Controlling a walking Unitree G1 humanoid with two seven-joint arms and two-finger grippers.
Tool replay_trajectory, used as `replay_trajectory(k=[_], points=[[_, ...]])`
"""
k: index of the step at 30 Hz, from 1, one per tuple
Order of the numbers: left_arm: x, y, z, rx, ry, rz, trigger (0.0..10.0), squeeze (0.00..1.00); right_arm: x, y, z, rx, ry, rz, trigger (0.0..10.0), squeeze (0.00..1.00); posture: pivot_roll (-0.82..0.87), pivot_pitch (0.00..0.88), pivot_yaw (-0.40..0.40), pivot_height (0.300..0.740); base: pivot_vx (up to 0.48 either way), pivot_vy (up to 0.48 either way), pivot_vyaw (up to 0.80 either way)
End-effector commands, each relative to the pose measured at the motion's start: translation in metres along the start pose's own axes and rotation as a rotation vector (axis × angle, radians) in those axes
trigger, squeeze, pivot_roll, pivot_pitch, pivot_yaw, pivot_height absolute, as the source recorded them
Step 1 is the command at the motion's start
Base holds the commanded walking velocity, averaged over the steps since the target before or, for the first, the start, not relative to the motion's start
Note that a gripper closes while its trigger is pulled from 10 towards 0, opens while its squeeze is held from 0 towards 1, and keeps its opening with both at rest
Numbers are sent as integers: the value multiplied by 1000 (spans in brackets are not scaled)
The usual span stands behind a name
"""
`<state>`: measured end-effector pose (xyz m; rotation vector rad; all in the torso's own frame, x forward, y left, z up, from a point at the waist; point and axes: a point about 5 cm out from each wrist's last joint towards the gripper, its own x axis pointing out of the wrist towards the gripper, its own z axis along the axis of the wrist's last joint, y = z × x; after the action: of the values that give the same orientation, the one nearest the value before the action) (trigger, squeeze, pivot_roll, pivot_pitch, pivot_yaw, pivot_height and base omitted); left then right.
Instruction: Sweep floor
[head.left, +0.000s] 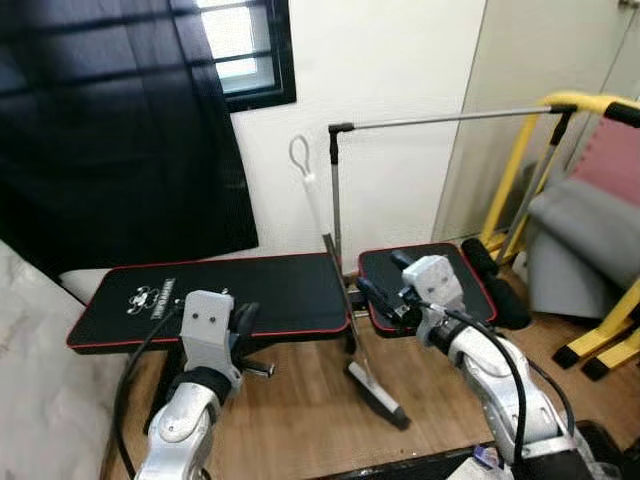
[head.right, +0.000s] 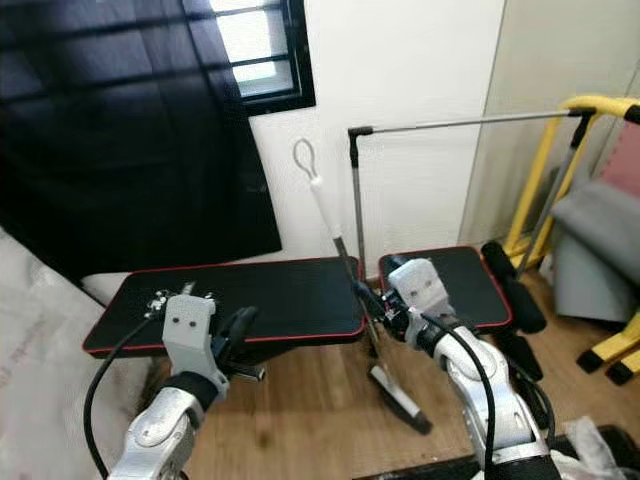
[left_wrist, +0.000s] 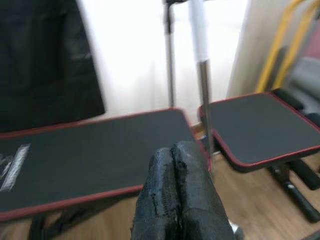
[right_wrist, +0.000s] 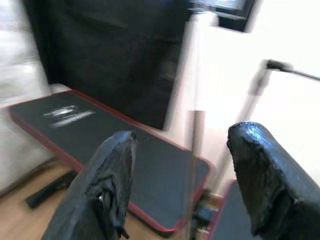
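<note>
Wooden floor (head.left: 300, 420) lies bare before a black bench (head.left: 215, 298). Leaning between its two pads, the broom (head.left: 335, 265) rests head-down. Right gripper (head.left: 378, 300) gapes wide just beside its handle; left gripper (left_wrist: 175, 195) is pressed closed, empty.

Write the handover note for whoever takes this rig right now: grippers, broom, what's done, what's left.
Right gripper: open, fingers either side of the broom handle, not clamped.
Left gripper: shut, empty, raised in front of the black weight bench.
Broom: leaning against the wall between the two bench pads, head on the wood floor.
Done: reach to the handle.
Left: grip the broom, lift it away, sweep.
</note>
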<state>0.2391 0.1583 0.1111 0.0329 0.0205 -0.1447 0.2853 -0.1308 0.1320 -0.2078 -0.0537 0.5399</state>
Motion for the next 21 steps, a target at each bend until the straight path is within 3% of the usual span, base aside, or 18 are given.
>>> replay_trajectory(k=[1, 7, 15, 19, 21], points=[[1, 4, -3, -7, 19, 36, 10000, 0, 0, -2, 0, -16, 3, 0, 10000, 0, -34, 0, -20, 740, 0, 0, 0], [1, 6, -2, -9, 19, 44, 10000, 0, 0, -2, 0, -42, 11, 4, 10000, 0, -36, 0, -18, 740, 0, 0, 0], [0, 7, -2, -17, 16, 40, 10000, 0, -1, -7, -1, -57, 24, -18, 10000, 0, -38, 0, -16, 740, 62, 0, 764], [0, 7, -3, -21, 17, 37, 10000, 0, 0, -7, -2, -51, 33, -2, 10000, 0, -40, 0, -13, 740, 272, 0, 0], [0, 7, -3, -24, 18, 36, 10000, 0, 0, -8, -3, -72, 44, -3, 10000, 0, -41, 0, -14, 740, 289, 0, 800]])
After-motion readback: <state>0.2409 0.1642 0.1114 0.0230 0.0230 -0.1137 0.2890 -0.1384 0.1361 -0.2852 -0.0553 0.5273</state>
